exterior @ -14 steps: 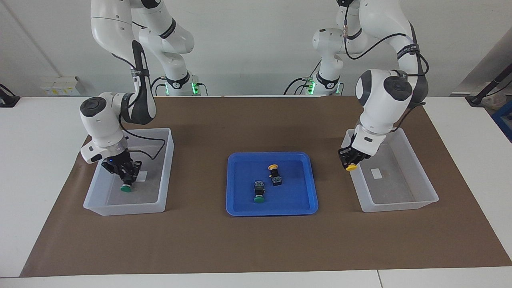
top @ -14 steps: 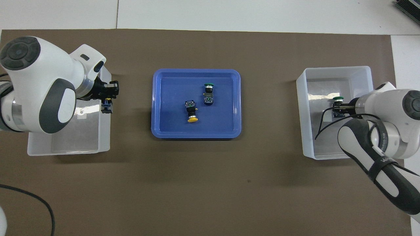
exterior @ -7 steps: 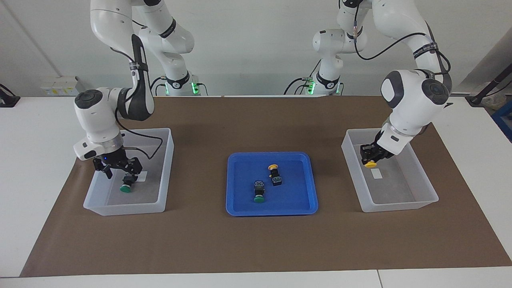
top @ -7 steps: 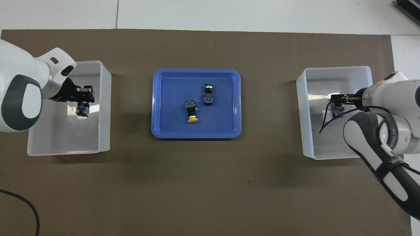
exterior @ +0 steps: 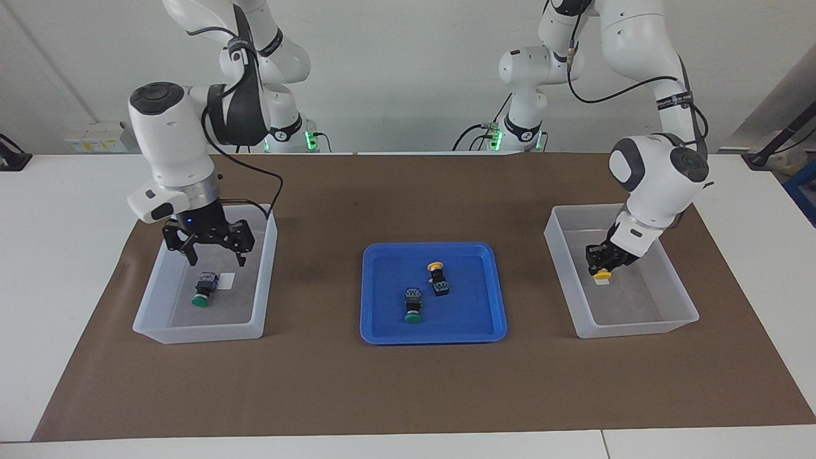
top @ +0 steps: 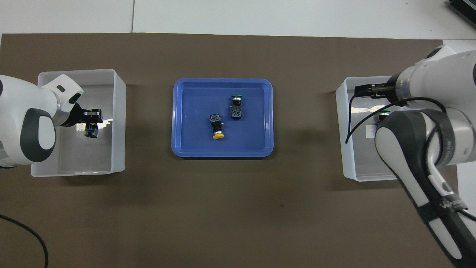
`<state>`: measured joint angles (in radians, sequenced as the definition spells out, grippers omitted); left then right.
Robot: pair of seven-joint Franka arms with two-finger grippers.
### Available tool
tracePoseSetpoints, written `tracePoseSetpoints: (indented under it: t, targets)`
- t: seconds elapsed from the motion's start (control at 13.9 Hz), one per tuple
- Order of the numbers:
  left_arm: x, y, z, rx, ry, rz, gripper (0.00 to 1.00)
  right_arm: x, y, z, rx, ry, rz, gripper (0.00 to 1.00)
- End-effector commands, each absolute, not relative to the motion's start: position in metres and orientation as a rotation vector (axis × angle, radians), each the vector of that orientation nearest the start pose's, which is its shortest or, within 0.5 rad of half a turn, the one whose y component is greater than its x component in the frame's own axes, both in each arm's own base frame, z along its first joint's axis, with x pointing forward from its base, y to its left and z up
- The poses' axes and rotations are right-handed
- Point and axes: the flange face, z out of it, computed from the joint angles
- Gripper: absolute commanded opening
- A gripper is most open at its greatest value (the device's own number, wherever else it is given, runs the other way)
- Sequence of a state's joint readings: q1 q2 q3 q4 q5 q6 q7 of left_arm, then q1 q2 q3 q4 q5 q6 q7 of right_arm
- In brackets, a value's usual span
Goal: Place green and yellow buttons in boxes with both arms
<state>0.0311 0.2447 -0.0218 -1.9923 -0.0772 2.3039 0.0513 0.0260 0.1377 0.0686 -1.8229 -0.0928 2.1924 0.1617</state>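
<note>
One green button point(exterior: 203, 291) lies on the floor of the box point(exterior: 197, 331) at the right arm's end, beside its white label. My right gripper point(exterior: 217, 258) hangs open above that button, well clear of it. My left gripper point(exterior: 602, 262) is low inside the box point(exterior: 637, 328) at the left arm's end, shut on a yellow button point(exterior: 602, 276) with the cap pointing down over the label. In the overhead view the left gripper point(top: 91, 121) shows with the button's black body point(top: 90, 131) under it. A second green button point(exterior: 412, 306) and a second yellow button point(exterior: 438, 277) lie in the blue tray.
The shallow blue tray point(exterior: 433, 336) sits mid-table between the two boxes, on a brown mat point(exterior: 408, 395). A black cable point(top: 22, 230) crosses the mat's corner near the left arm's base.
My right gripper opened, left the green button on the box floor and rose. My left gripper carried the yellow button from over the box's rim into the box and down.
</note>
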Motion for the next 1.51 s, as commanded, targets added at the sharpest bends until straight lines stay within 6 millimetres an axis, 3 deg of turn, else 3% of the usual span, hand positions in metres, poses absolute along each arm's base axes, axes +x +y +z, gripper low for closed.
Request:
tracePoseSetpoints:
  t: [0.0,0.07,0.29,0.43,0.5,0.65,0.79,1.01,1.15,1.44]
  targets:
    - [0.603,0.001,0.335,-3.212,0.004,-0.123,0.2,0.626,0.102,0.465,-3.126,0.089,-0.356,1.0]
    - [0.601,0.001,0.334,-3.213,0.004,-0.11,0.33,0.625,0.121,0.464,-3.108,0.08,-0.364,1.0]
    - [0.597,0.002,0.33,-3.214,-0.001,-0.083,0.56,0.633,0.181,0.442,-3.028,0.025,-0.371,1.0]
    - [0.596,0.002,0.33,-3.215,0.0,-0.056,0.64,0.632,0.248,0.428,-3.002,0.038,-0.381,1.0]
    - [0.596,0.003,0.333,-3.214,0.003,-0.029,0.66,0.636,0.262,0.424,-2.994,0.056,-0.382,1.0]
    - [0.606,0.003,0.359,-3.213,0.023,0.049,0.65,0.649,0.276,0.413,-2.989,0.059,-0.381,1.0]
    - [0.62,0.008,0.405,-3.208,0.036,0.113,0.62,0.654,0.317,0.394,-2.977,0.086,-0.369,1.0]
    - [0.638,-0.001,0.444,-3.211,0.063,0.144,0.58,0.663,0.364,0.36,-3.051,0.086,-0.416,1.0]
    - [0.644,-0.036,0.457,-3.221,0.093,0.125,0.56,0.667,0.376,0.349,-3.063,0.07,-0.417,1.0]
    - [0.642,-0.107,0.453,-3.234,-0.071,0.113,0.54,0.659,0.391,0.342,-3.043,0.034,-0.435,1.0]
